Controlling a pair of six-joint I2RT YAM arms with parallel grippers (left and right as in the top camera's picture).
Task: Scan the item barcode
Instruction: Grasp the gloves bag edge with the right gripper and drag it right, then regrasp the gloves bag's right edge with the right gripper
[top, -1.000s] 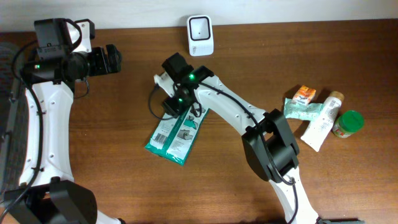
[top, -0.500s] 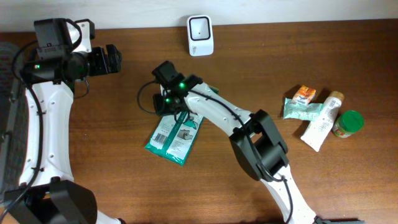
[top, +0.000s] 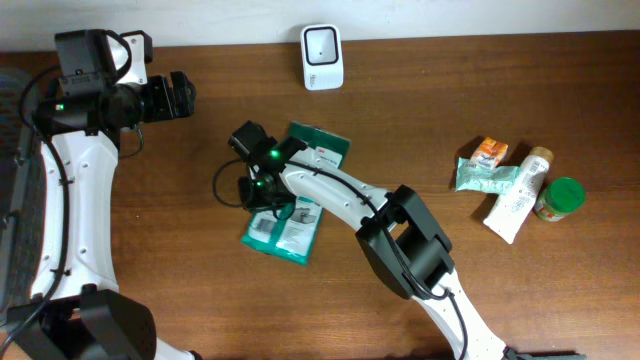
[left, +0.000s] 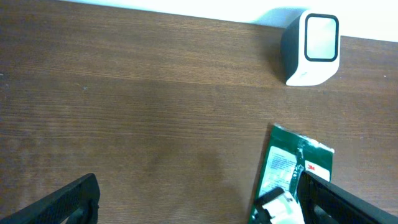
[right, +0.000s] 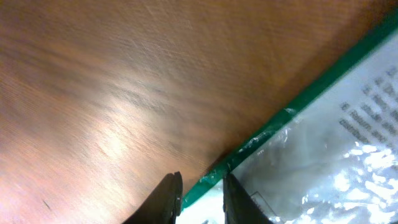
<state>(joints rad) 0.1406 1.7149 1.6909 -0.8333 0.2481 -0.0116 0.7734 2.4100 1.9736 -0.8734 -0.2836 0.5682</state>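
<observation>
Leftward across the desk (top: 180, 250) is where my right arm has swung since a second ago, and the green packet (top: 288, 218) has turned with it, so that its upper end now points more nearly at the white scanner (top: 322, 57). My right end effector (right: 199, 193) has its fingers drawn close together with the packet's green edge between them, but I judge it not clamped on that edge. The packet sits low on the wood, well apart from the scanner's window. My left end effector (left: 202, 208) stands wide apart and holds nothing. The grasp is not made yet. Lifting, turning the barcode to the scanner and getting the read are all left. The desk is dark wood grain against a pale wall (top: 450, 15), with a tube (top: 515, 200), a green-lidded jar (top: 560, 197) and a small orange carton (top: 490, 150) bunched at my right.
</observation>
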